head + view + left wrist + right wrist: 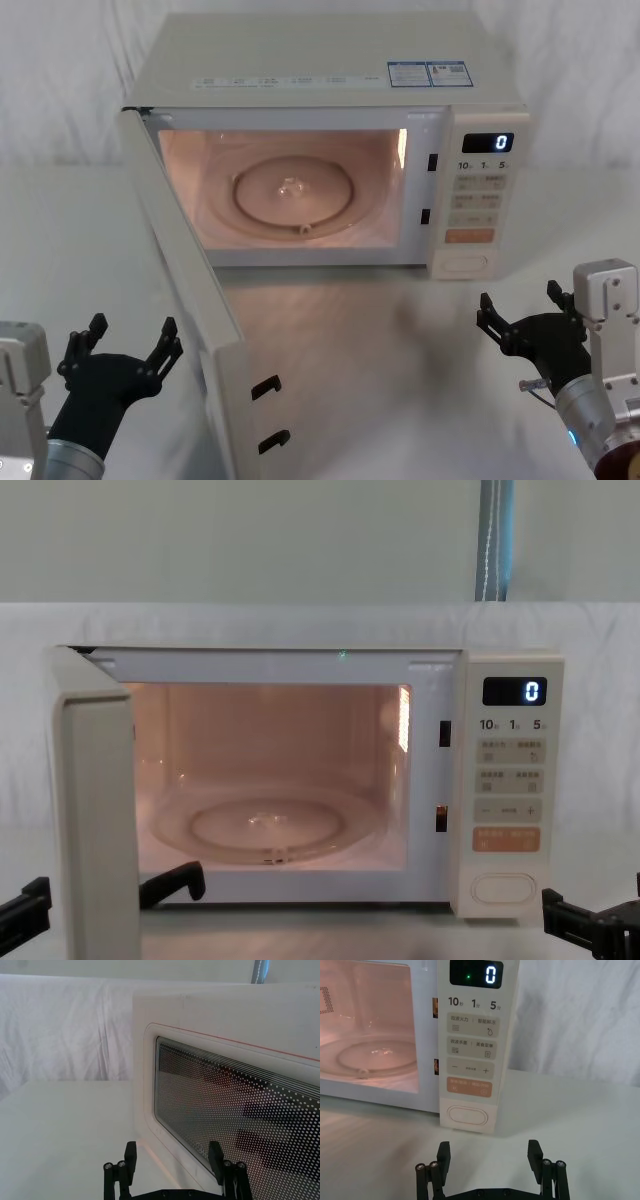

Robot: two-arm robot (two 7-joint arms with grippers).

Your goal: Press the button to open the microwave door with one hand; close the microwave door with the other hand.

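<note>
Right now the microwave (pixel 330 140) sits in front of me on the white table (pixel 400 380) with its cavity lit pinkish and the glass turntable (pixel 292 195) lying flat inside. The microwave door (pixel 190 300) is swung wide, hinged at the microwave's left side and reaching out toward me, with two dark latch hooks (pixel 268 412) on its free edge. My left gripper (pixel 122 345) hangs low, just left of the open door, on its outer side, fingers spread apart and holding nothing. From my left wrist the door's dotted dark window (pixel 235 1105) and thin pinkish outline fill the space just ahead of the spread fingers (pixel 130 1152), close but not touching.

On the microwave's right stands the control panel (pixel 480 195), its display (pixel 487 142) showing a single 0. At the foot of that panel, below the orange key (pixel 470 236), is the button (pixel 464 264), cream and pill-shaped. My right gripper (pixel 520 310) hovers in front of the microwave's right end, a little lower than the button and off it, fingers spread wide with nothing between them. From my right wrist the button (pixel 467 1116) lies straight ahead of the open fingers (pixel 535 1152), clear of them.
</note>
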